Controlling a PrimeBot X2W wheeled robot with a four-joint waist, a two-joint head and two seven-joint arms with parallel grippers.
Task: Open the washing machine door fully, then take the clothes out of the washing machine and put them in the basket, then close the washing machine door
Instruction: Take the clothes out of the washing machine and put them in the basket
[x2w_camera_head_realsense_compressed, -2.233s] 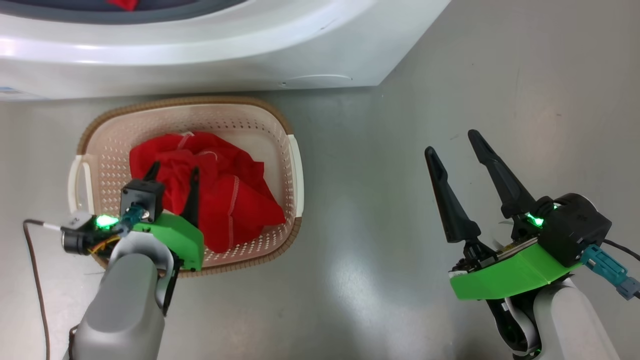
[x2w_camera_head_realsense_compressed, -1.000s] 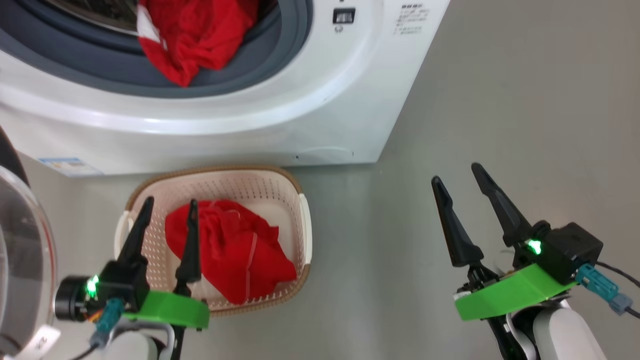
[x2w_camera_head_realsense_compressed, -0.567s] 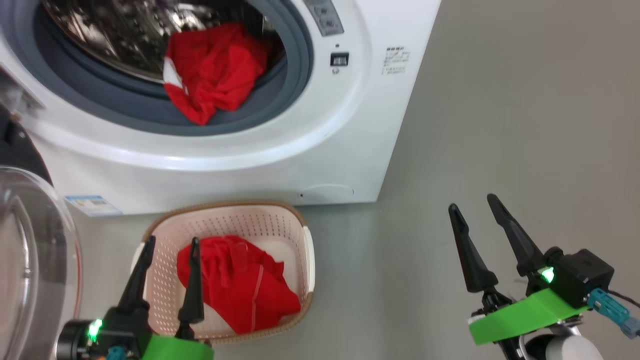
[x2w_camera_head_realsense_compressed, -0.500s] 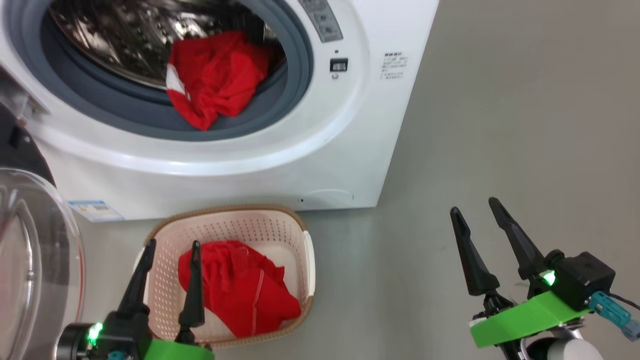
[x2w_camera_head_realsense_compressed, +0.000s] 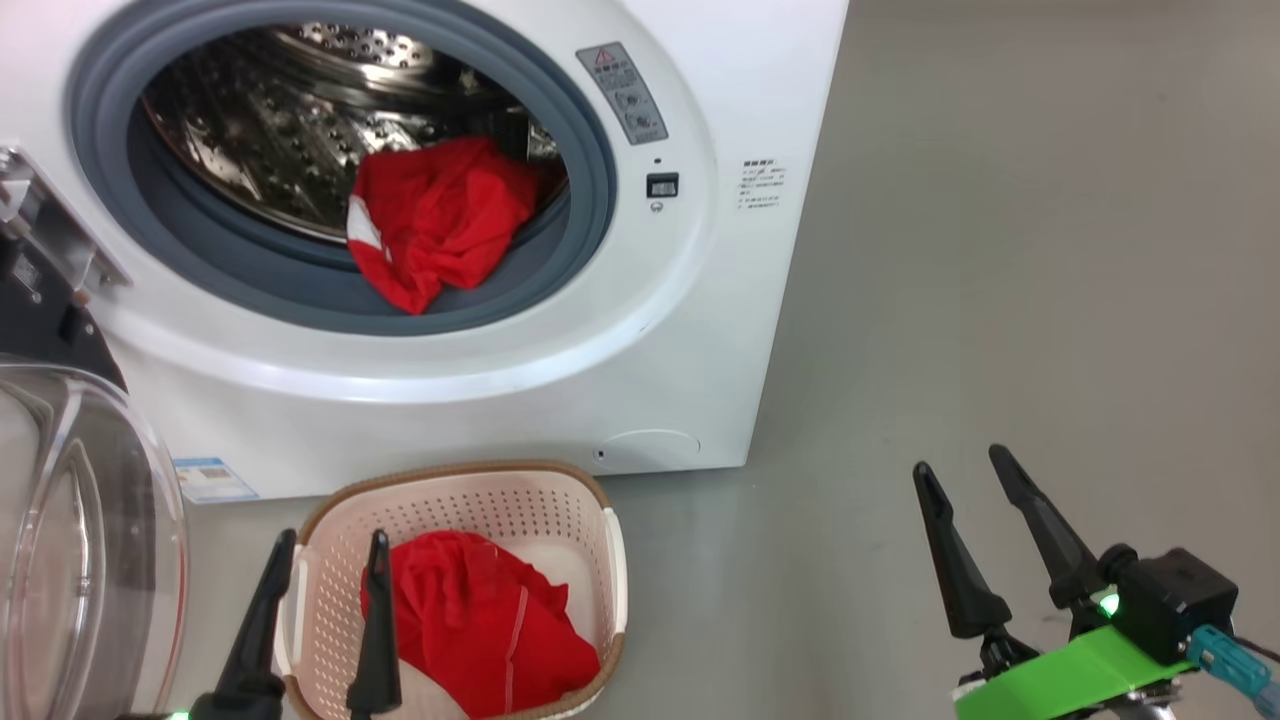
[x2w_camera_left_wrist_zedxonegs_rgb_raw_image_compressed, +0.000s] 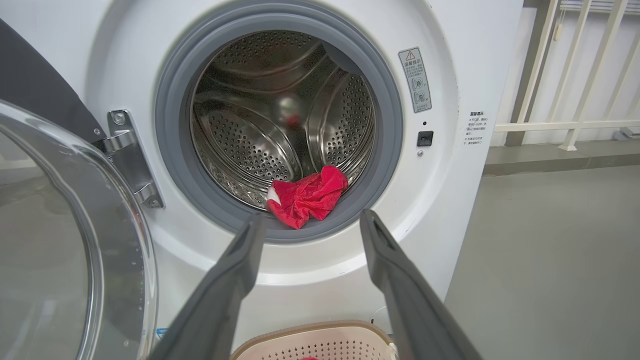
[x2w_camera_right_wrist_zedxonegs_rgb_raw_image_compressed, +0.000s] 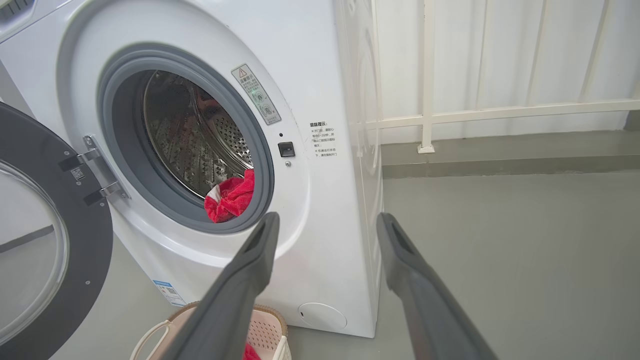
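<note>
Gaping empty, left pincer (x2w_camera_head_realsense_compressed: 331, 545) overhangs the basket (x2w_camera_head_realsense_compressed: 450, 471) rim, right pincer (x2w_camera_head_realsense_compressed: 958, 463) above bare floor (x2w_camera_head_realsense_compressed: 1000, 250).

I'm seeing a white washing machine (x2w_camera_head_realsense_compressed: 640, 330), grey ring (x2w_camera_head_realsense_compressed: 592, 200), silvery drum (x2w_camera_head_realsense_compressed: 270, 150) dotted with holes. Bright red clothes (x2w_camera_head_realsense_compressed: 435, 220), one white flash. Cream basket (x2w_camera_head_realsense_compressed: 460, 510), hole-patterned, brown woven rim. Black-rimmed door (x2w_camera_right_wrist_zedxonegs_rgb_raw_image_compressed: 97, 260). Plain grey floor (x2w_camera_head_realsense_compressed: 1000, 300).

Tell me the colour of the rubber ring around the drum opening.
Grey rubber ring; clearest in the left wrist view.
</note>
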